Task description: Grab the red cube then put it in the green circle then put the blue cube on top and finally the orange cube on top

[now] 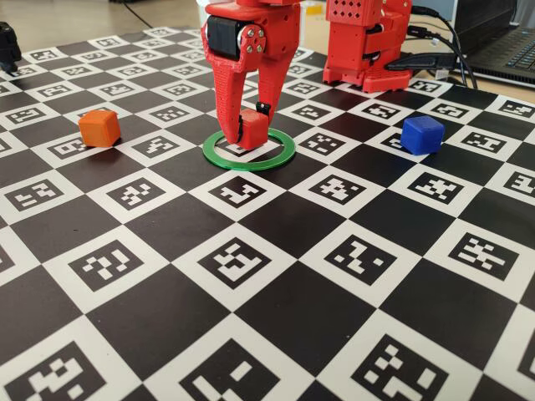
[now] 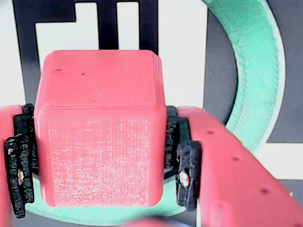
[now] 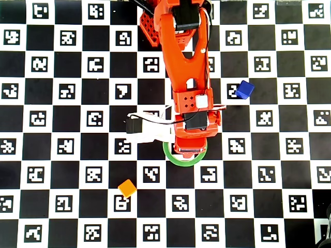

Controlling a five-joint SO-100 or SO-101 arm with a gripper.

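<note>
My red gripper [image 1: 249, 132] is shut on the red cube [image 1: 254, 125], its black pads [image 2: 187, 165] pressed to the cube's two sides. In the wrist view the red cube [image 2: 99, 127] fills the middle, inside the green circle [image 2: 251, 71]. In the fixed view the cube sits low within the green circle [image 1: 284, 155]; whether it touches the board I cannot tell. The blue cube [image 1: 421, 134] lies to the right, the orange cube [image 1: 99, 128] to the left. From overhead the arm hides the red cube; the green circle [image 3: 173, 159], the blue cube [image 3: 244, 89] and the orange cube [image 3: 127, 188] show.
A checkerboard mat with printed markers [image 1: 251, 267] covers the table. The arm's red base [image 1: 368, 42] stands behind the ring. A laptop [image 1: 501, 46] and cables lie at the back right, and a black object [image 1: 7, 46] at the far left edge.
</note>
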